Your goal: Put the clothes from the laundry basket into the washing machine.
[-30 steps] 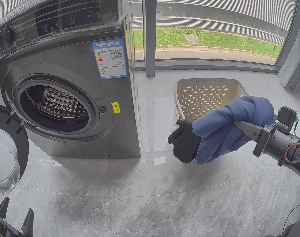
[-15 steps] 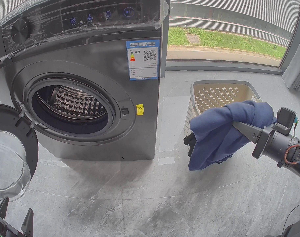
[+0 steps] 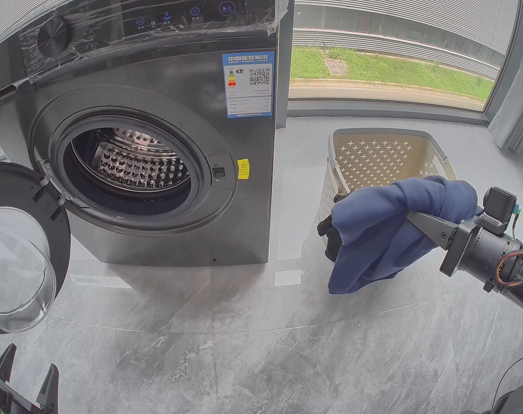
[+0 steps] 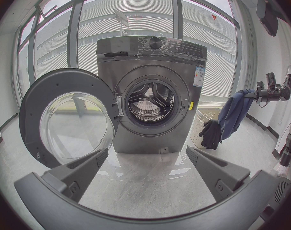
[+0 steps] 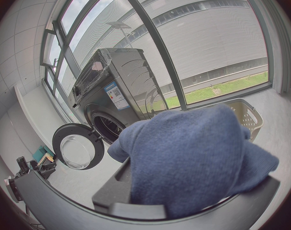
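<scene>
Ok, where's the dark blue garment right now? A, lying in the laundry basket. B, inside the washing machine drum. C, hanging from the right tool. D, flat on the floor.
C: the right tool is shut on the dark blue fabric garment, which hangs in the air near the beige perforated plastic laundry basket, outside the grey front-loading washing machine.

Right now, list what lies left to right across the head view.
Open round glass-windowed door → grey metal front-loading washing machine → dark blue fabric garment → right tool gripping it.
</scene>
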